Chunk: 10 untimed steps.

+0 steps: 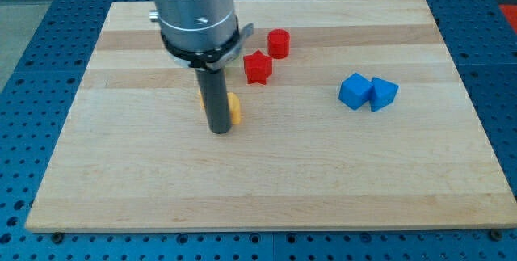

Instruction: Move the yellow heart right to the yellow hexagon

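Note:
My rod stands over the wooden board at the view's left of centre, and my tip rests on the board. A yellow block shows just to the right of the rod, touching it or nearly so; its shape is mostly hidden. A sliver of a second yellow block shows at the rod's left edge. The rod hides most of both, so I cannot tell which is the heart and which the hexagon.
A red star-shaped block and a red cylinder lie up and right of the rod. A blue cube and a blue wedge-like block touch each other at the view's right.

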Each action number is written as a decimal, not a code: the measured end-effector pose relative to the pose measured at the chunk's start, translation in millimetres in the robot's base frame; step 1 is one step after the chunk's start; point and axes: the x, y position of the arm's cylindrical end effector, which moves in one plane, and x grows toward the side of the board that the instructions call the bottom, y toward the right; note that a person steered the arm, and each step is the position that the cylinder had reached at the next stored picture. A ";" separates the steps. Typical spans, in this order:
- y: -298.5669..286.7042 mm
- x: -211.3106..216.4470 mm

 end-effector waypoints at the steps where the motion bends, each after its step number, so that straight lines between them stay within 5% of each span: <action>1: 9.5 0.0; 10: -10.3 -12.8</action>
